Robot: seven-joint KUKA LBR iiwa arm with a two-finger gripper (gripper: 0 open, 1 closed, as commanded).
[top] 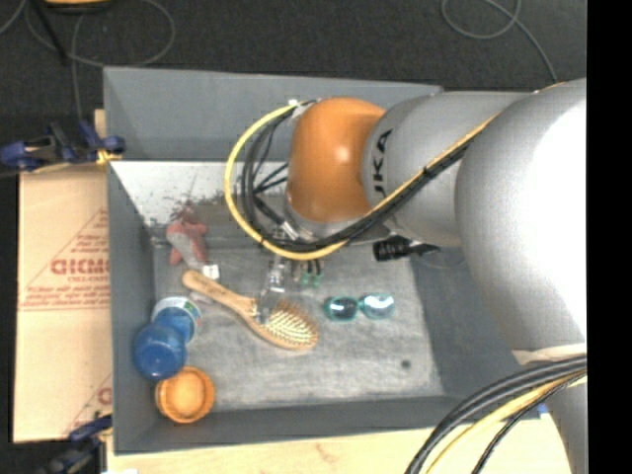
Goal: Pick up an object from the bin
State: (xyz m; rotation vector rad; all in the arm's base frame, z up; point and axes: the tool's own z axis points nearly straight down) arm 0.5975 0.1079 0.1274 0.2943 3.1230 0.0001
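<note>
Though I cannot tell whether the gripper (274, 294) is open or closed, it hangs directly above the neck of the brush (291, 329), whose handle slants away from the arm (474, 166), head nearer it.

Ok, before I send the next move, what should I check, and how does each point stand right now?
1. Gripper over a thing: ok, it sits above the wooden hairbrush, near where handle meets head.
2. Hold on the hairbrush: cannot tell, the wrist hides the contact.
3. Hairbrush free of neighbours: ok, the blue bottle and the two blue-green pieces lie apart from it.
4. Pink toy out of the way: ok, it lies by the far left wall.
5. Orange cup out of the way: ok, near left corner.
</note>
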